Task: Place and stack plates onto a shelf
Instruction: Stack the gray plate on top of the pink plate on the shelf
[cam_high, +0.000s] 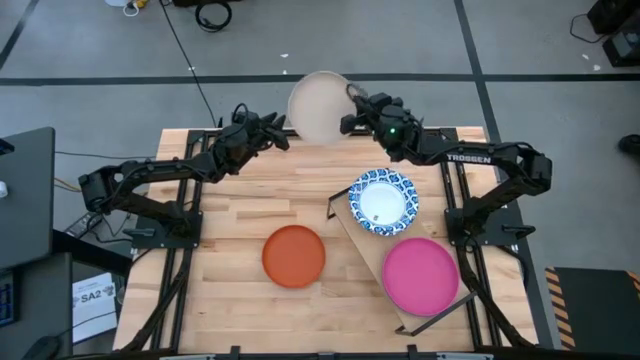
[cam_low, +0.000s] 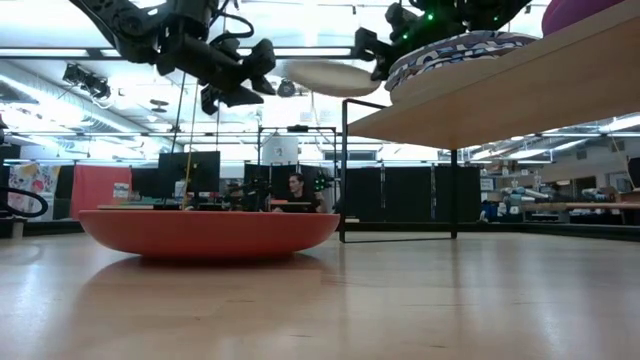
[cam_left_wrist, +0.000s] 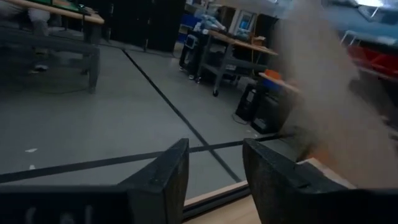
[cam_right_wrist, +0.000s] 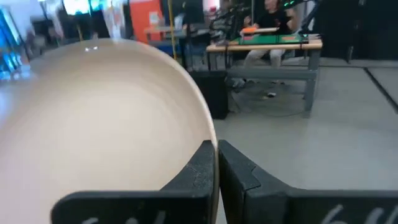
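Note:
A cream-white plate (cam_high: 320, 106) hangs in the air over the table's far edge, held by my right gripper (cam_high: 352, 122), which is shut on its rim. My left gripper (cam_high: 283, 135) is open just left of that plate and apart from it; in the left wrist view the plate (cam_left_wrist: 329, 93) is a blur beside my open fingers. The light-wood shelf (cam_high: 372, 245) stands slantwise on the table's right half. It carries a blue-and-white plate (cam_high: 382, 200) and a pink plate (cam_high: 420, 275). An orange-red plate (cam_high: 294, 255) rests flat on the tabletop. My right gripper pinches the cream plate's rim (cam_right_wrist: 208, 140) between its two fingers, on the plate's right side. The fingers come about level from the table's right. The plate is lifted clear and lies close to level (cam_low: 325, 75), sticking out leftward from the fingers.
The shelf's thin black legs (cam_low: 344, 170) stand behind the orange-red plate (cam_low: 210, 232) in the low view. Bare tabletop (cam_high: 220, 290) lies left of the orange-red plate. People sit at desks in the room beyond the table.

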